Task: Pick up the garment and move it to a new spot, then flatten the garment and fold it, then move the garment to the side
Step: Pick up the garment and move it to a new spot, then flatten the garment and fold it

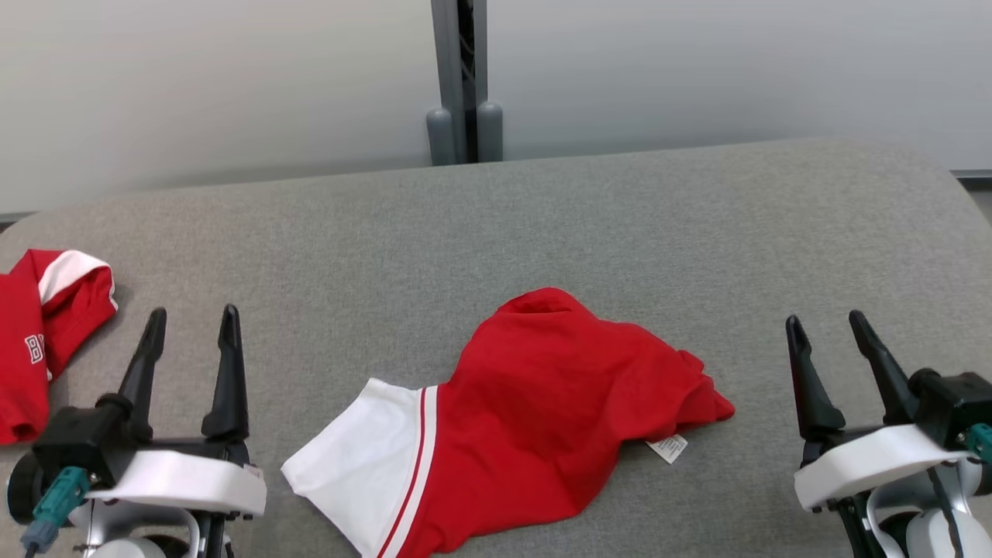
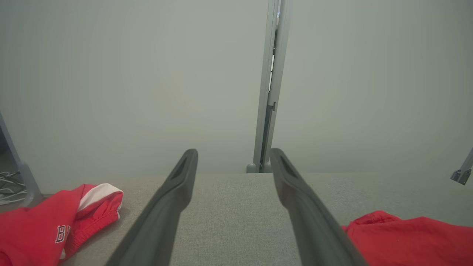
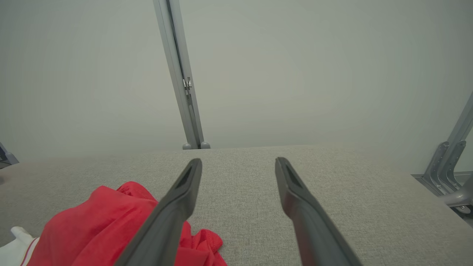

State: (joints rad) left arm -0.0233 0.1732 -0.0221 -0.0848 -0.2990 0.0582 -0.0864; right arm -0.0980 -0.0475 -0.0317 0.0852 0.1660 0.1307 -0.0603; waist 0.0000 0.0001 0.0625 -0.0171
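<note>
Left gripper [image 1: 194, 312] and right gripper [image 1: 824, 319] gape empty; garment [image 1: 542, 403] runs diagonally, white end near-left

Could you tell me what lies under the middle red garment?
The red garment rests on the grey surface; a white tag peeks out beside it. Anything beneath is covered.

Both hands are the same build: left hand [image 1: 194, 312] at 8 o'clock in the head view, right hand [image 1: 823, 318] at 4 o'clock. Each has two long matte black fingers [image 1: 229, 372] that taper to a point, with a recessed slot near the tip. A glossy white curved bracket [image 1: 178, 480] sits under a black block [image 1: 74, 438]. The left one also has a teal plug [image 1: 58, 500] trailing a thin cable.
</note>
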